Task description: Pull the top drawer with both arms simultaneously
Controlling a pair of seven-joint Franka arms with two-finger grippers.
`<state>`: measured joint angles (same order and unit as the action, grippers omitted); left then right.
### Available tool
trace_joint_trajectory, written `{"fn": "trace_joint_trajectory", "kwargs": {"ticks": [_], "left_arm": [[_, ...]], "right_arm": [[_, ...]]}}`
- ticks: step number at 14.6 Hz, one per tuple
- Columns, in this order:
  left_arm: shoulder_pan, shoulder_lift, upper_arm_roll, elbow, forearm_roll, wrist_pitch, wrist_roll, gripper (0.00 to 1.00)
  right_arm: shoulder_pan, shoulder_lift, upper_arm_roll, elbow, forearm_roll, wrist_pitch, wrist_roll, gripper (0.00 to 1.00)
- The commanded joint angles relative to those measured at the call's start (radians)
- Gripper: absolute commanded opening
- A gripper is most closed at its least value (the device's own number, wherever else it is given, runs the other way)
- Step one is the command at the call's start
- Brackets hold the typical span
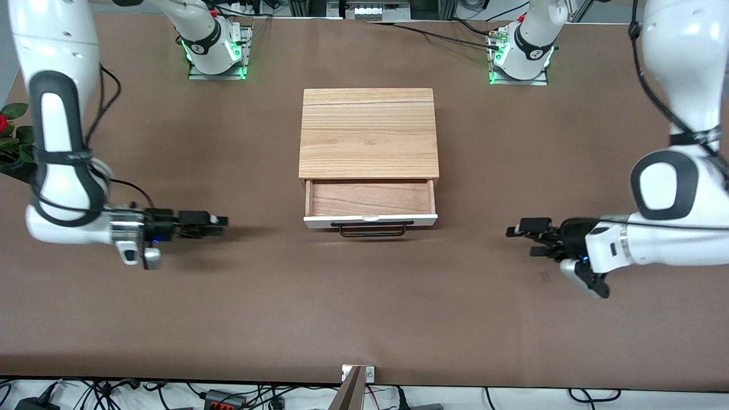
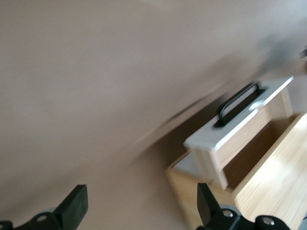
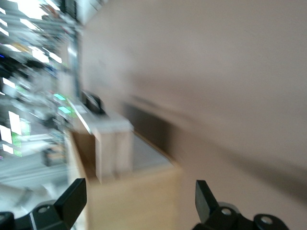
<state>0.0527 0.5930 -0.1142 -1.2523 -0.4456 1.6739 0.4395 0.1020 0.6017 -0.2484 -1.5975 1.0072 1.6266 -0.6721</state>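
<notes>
The top drawer [image 1: 370,199] stands pulled out of the wooden cabinet [image 1: 369,134], and its reddish-brown inside shows empty. Its white front panel [image 1: 370,218] and black bar handle [image 1: 373,229] face the front camera. My right gripper [image 1: 221,223] is open and empty over the table toward the right arm's end, well apart from the drawer. My left gripper [image 1: 521,239] is open and empty over the table toward the left arm's end, also apart. The left wrist view shows my left gripper [image 2: 142,203] and the drawer [image 2: 240,115]. The right wrist view shows my right gripper [image 3: 139,201] and the drawer [image 3: 108,122].
A plant with a red flower [image 1: 11,134] sits at the table edge at the right arm's end. The two arm bases [image 1: 216,51] [image 1: 521,54] stand farther from the front camera than the cabinet. Cables lie along the table's near edge [image 1: 228,396].
</notes>
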Motion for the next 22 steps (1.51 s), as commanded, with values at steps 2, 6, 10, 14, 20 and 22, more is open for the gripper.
{"fn": "trace_joint_trajectory", "kwargs": {"ticks": [2, 6, 10, 14, 20, 22], "left_arm": [[0.030, -0.076, -0.007, -0.015, 0.262, -0.074, -0.018, 1.00], [0.030, -0.180, 0.005, -0.019, 0.393, -0.115, -0.277, 1.00], [0.045, -0.287, 0.008, -0.024, 0.475, -0.175, -0.427, 1.00], [0.058, -0.351, 0.008, -0.035, 0.478, -0.180, -0.430, 1.00], [0.108, -0.549, -0.025, -0.336, 0.473, -0.090, -0.417, 1.00], [0.108, -0.657, -0.027, -0.482, 0.473, -0.034, -0.417, 1.00]], "right_arm": [[0.008, -0.134, -0.110, -0.033, -0.247, -0.068, 0.025, 1.00], [0.009, -0.221, -0.213, -0.001, -0.468, -0.091, 0.126, 1.00], [0.018, -0.229, -0.253, 0.082, -0.550, -0.114, 0.251, 1.00], [0.022, -0.230, -0.250, 0.172, -0.761, -0.142, 0.289, 1.00], [0.090, -0.288, -0.169, 0.252, -1.065, -0.208, 0.429, 1.00], [0.036, -0.363, -0.051, 0.199, -1.104, -0.197, 0.636, 1.00]]}}
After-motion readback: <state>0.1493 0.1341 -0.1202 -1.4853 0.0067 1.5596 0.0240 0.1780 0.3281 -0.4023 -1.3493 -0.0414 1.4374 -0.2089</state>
